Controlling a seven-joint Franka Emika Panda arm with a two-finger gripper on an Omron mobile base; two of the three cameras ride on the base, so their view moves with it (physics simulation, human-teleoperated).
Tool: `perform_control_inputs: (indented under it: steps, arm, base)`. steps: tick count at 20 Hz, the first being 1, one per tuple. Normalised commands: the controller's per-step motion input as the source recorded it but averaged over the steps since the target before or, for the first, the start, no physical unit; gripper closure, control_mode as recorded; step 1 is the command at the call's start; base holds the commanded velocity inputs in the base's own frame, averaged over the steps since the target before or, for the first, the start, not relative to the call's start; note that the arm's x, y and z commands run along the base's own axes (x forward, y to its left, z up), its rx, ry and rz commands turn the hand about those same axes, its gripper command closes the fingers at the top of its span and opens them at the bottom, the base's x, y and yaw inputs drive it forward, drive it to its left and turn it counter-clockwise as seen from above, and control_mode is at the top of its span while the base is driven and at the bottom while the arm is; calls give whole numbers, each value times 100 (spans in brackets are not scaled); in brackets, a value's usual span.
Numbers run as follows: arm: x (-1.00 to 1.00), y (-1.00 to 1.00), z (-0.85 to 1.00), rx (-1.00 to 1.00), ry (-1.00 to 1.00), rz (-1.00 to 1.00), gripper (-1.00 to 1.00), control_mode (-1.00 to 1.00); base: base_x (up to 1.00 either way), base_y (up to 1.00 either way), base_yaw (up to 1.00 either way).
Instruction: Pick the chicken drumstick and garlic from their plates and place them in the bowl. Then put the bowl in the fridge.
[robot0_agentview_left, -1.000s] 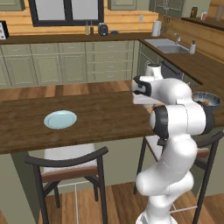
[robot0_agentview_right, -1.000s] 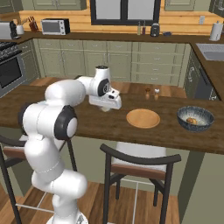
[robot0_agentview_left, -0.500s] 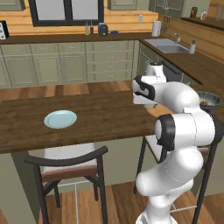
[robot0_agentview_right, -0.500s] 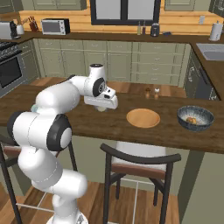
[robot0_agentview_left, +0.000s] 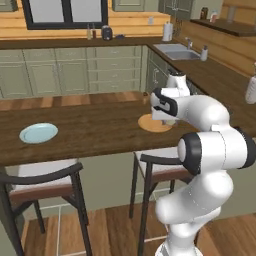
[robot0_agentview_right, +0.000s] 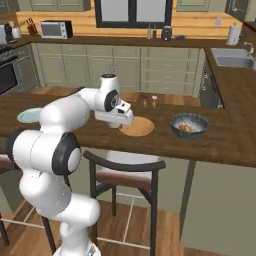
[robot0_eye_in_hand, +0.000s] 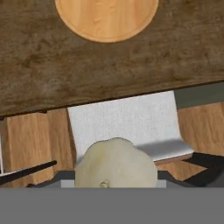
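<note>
Here the gripper (robot0_eye_in_hand: 116, 181) is clasping the garlic (robot0_eye_in_hand: 116, 162), a pale cream, rounded bulb with a small nub at its base. The bulb is covering the finger tips in the hand view, so how they are pressing on it is hard to make out. In the base views the hand is hanging over the near edge of the wooden counter (robot0_agentview_right: 150, 140), just beside the tan plate (robot0_agentview_right: 136, 126), and the white wrist is blocking all but a bit of the bulb there. The tan plate is lying bare, and its far rim is being cut off at the top of the hand view. Further right, the dark ribbed bowl (robot0_agentview_right: 189, 125) is sitting with the golden-brown chicken drumstick (robot0_agentview_right: 186, 127) inside, small and blurry. The pale blue plate (robot0_agentview_left: 38, 133) is resting well apart to the left.
</note>
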Motion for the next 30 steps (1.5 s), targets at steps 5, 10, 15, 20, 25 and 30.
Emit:
perform_control_inputs:
  steps: [5,10,15,20,25,30]
  arm:
    - [0,0,0,0,0,0,100,100]
    - [0,0,0,0,0,0,100,100]
    - [0,0,0,0,0,0,100,100]
    - [0,0,0,0,0,0,100,100]
    - [0,0,0,0,0,0,100,100]
    - [15,-10,0,2,0,0,100,-100]
  base:
    - [17,-75,0]
    - [40,-64,0]
    - [58,-47,-2]
    - [47,-30,-4]
    - [72,-23,-2]
    - [55,-29,-1]
